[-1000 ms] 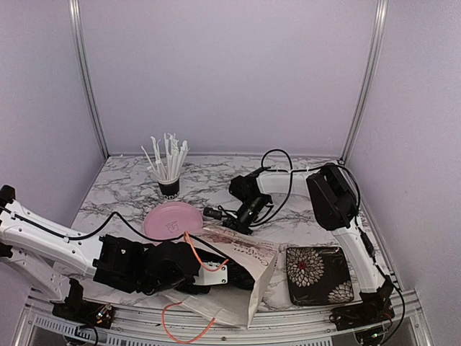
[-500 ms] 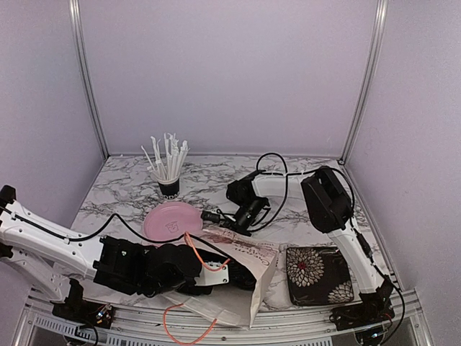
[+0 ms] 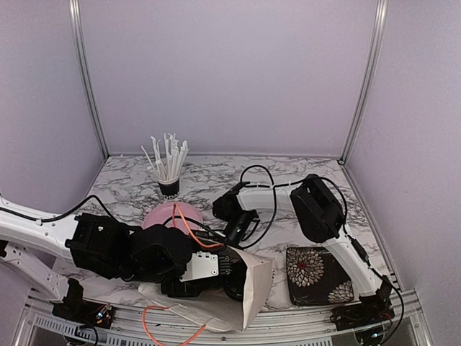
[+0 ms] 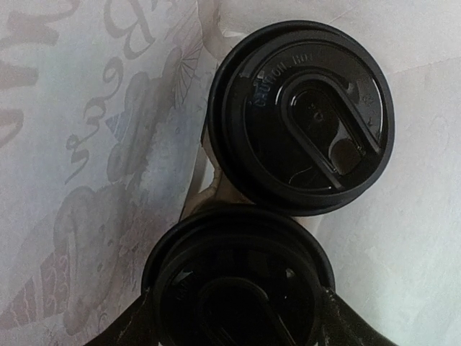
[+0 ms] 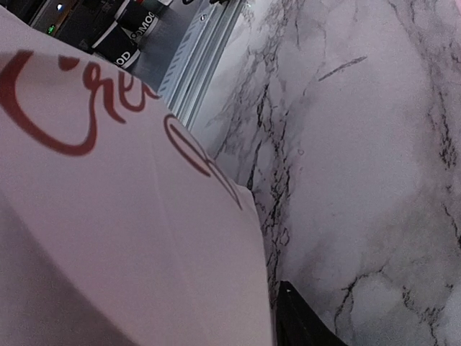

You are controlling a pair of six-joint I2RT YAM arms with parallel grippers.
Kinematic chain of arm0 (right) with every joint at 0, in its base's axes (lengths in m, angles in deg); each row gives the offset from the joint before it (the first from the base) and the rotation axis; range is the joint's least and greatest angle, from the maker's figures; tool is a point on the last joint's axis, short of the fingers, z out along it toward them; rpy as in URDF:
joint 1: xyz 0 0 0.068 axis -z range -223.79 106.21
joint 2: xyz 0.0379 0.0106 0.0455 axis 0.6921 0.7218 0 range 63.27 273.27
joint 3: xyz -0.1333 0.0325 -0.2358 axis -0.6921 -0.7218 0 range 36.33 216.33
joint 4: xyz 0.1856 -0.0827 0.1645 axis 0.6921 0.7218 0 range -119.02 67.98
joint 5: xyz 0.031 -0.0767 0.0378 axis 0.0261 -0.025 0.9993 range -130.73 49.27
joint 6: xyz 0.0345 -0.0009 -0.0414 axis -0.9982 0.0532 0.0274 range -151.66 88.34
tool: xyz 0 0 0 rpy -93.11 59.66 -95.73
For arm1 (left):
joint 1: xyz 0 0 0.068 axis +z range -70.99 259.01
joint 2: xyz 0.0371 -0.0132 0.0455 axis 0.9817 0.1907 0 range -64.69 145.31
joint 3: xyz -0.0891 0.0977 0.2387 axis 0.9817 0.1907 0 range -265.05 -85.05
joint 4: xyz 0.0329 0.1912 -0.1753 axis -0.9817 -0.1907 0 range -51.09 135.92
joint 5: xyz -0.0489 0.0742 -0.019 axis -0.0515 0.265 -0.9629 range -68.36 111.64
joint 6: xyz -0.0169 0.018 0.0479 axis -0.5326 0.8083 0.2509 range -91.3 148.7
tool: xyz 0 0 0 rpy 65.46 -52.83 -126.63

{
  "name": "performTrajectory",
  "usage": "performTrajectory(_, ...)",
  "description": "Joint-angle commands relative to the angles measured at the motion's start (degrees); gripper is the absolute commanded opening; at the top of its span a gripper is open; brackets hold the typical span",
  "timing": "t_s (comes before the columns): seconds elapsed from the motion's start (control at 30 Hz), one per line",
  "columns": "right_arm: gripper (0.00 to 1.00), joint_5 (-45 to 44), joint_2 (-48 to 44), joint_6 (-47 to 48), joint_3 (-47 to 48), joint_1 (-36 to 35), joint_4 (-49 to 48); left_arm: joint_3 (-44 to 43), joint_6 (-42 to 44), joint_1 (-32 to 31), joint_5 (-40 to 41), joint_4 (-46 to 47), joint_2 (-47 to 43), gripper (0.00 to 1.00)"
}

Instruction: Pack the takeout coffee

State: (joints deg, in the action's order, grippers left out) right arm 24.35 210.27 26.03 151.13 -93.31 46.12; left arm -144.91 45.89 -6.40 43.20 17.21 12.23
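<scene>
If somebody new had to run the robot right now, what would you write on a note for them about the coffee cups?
Grippers: the left gripper is inside the paper bag, shut on the near cup. The right gripper sits at the bag's edge; open or shut, I cannot tell.
Cups: the near cup and the far cup are both lidded, side by side in the bag.
Done: both cups are in.
Left: release the near cup, draw the left arm out, then probably let go of the bag.

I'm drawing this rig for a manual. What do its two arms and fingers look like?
Both the left arm and right arm have white tubular links, bulky black joint housings and black cables. An orange cable loops off the left one. The fingers are plain black.
</scene>
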Motion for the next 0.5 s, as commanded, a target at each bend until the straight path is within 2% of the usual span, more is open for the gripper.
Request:
performTrajectory(0.0,0.47,-1.7,3.2,-2.8,2.6,-1.6,2.4,0.5,-3.8,0.9,-2.8,-8.4,0.1,0.52)
performTrajectory(0.17,0.54,-8.2,0.1,-12.7,1.6,2.3,-6.9,0.4,-4.0,0.9,-4.5,-8.5,1.8,0.51)
performTrajectory(0.47,0.55,-13.7,-8.4,-14.5,0.3,8.7,-8.9,-1.0,-3.7,1.2,-5.8,-9.1,4.0,0.51)
